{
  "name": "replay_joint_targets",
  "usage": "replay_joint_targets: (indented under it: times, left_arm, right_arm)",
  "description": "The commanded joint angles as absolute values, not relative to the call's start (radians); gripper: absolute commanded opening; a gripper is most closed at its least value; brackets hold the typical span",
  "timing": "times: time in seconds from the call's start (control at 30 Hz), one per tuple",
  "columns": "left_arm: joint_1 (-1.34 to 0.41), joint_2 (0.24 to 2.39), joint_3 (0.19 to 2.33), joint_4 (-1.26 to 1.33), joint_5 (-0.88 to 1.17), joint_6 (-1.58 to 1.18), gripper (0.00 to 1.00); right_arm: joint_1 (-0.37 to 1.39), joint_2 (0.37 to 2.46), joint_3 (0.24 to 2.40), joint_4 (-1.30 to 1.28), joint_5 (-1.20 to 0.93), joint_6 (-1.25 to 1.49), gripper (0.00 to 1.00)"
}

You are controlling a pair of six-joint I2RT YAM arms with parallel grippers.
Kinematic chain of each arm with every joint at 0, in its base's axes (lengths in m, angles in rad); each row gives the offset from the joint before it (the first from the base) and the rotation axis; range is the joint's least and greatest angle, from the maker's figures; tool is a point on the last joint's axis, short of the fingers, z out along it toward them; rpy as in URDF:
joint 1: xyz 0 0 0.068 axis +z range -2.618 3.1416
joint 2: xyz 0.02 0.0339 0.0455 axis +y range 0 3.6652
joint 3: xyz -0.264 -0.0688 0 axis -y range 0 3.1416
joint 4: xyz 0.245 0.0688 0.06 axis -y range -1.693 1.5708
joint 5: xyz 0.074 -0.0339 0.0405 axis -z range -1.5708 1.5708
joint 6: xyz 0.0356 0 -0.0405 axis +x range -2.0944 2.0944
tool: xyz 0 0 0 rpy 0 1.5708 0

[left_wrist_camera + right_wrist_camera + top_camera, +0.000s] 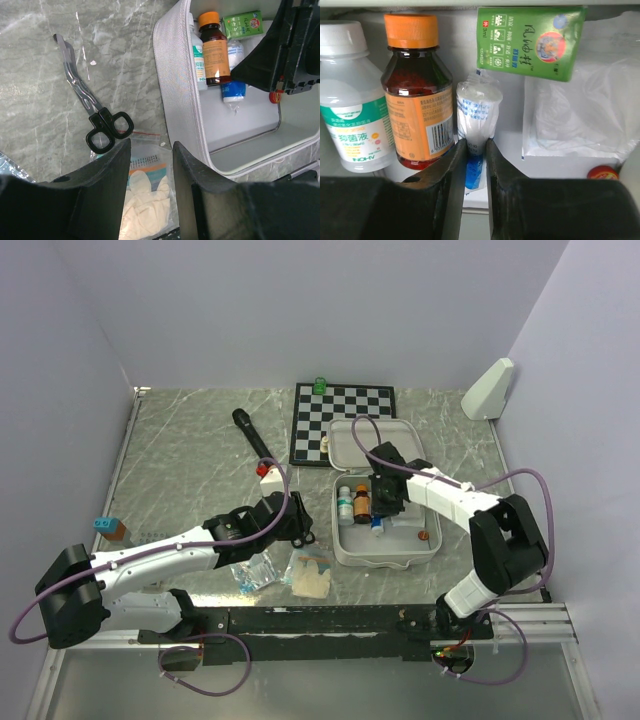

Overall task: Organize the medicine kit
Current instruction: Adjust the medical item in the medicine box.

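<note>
The kit [375, 558] lies open toward 4 o'clock on the worktop [200, 440]. Inside it, the right hand [475, 150] pinches a blue-printed roll [479, 110] at 3 o'clock of the brown bottle [417, 100], seemingly stowing it. Next it should let go and lift clear. The left hand [151, 150], slightly spread and empty, hovers over the gloves [145, 195]. The green box [527, 42] reads "3ml".

From my station I count one open kit [175, 85], holding one white bottle [351, 105], one amber bottle [417, 105], one roll [479, 107], one green box [527, 42], one clear bag [577, 120] and one red disc [602, 172]. Outside it I count one pair of scissors [95, 117], one glove packet [146, 194], one foil pack [258, 575], one chessboard [345, 410], one white wedge [490, 390] and one black stick [252, 435].
</note>
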State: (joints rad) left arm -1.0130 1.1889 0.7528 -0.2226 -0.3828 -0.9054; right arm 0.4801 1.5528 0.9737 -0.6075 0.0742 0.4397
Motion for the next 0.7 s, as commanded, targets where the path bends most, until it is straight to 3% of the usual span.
replay_joint_targets:
  times: [0.0,0.43,0.67]
  left_arm:
    - [-1.009,1.192,0.764,-0.209,-0.393,-0.9,0.44]
    - [-1.009,1.192,0.772,-0.219,-0.413,-0.887,0.44]
    - [-1.011,1.201,0.778,-0.224,-0.414,-0.884,0.44]
  right_arm:
    - [0.483,1.49,1.022,-0.617,0.121,0.428,0.23]
    - [0.454,1.598,1.108,-0.569,0.124,0.39,0.19]
    - [0.457,1.539,1.072,-0.56,0.129,0.402,0.07]
